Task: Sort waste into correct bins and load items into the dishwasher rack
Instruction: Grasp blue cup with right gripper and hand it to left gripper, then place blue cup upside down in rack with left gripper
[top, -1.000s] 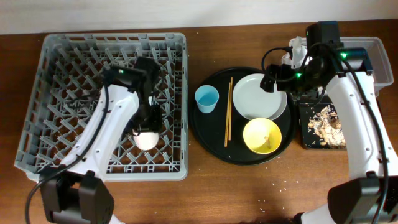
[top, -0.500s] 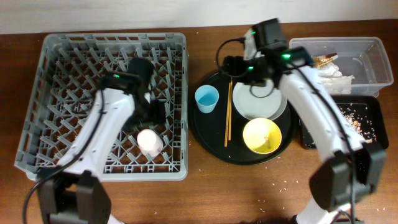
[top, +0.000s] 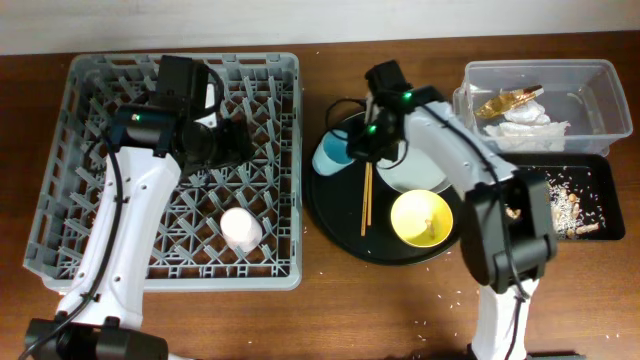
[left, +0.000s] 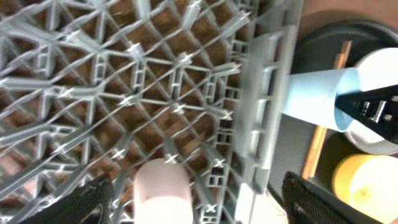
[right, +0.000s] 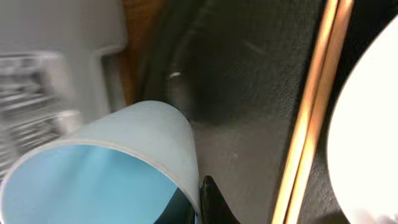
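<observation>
Apparently at the point of pick-up, the light blue cup is pictured on the round black tray, at the edge nearest the dishwasher rack, with the right jaws set at its rim. One fingertip is seen against the lip, and the jaws are clamped on it. Such a rim-only hold is judged risky: the cup could be tipped, or dropped onto the worktop between tray and rack. The chopsticks, lying just beside the cup, could be knocked aside, and the plate beyond them is partly covered by the arm. The yellow bowl is seen nearby on the tray. The pink cup lies among the rack's pegs, and the left jaws are held wide open and empty over the rack, possibly in an incoming cup's path. Napkins and wrapper are shown in the clear tub, scraps in the black tray.
</observation>
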